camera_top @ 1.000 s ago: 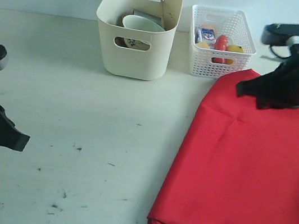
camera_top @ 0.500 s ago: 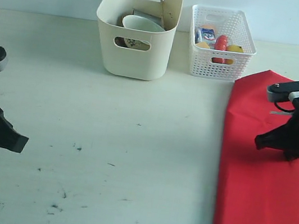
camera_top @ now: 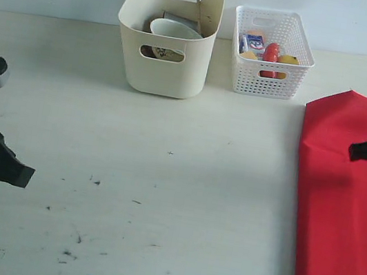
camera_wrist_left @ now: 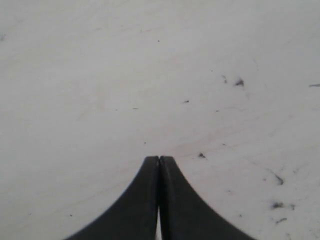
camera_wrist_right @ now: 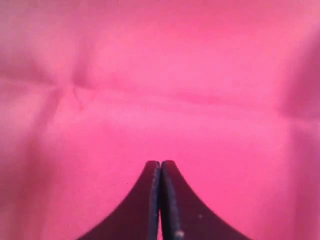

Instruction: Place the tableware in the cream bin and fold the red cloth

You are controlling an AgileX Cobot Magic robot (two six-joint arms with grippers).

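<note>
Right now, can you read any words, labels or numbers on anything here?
No text is readable.
Blue-white carton in the white basket: print too blurred to read.
Cream bin, red cloth: no writing shows.

Bowl (camera_top: 176,29) in cream bin (camera_top: 161,78), red cloth (camera_top: 337,225) flat

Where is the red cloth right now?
In the exterior view the red cloth lies on the right side of the table, lower right of the white lattice basket, under the right gripper.
</note>
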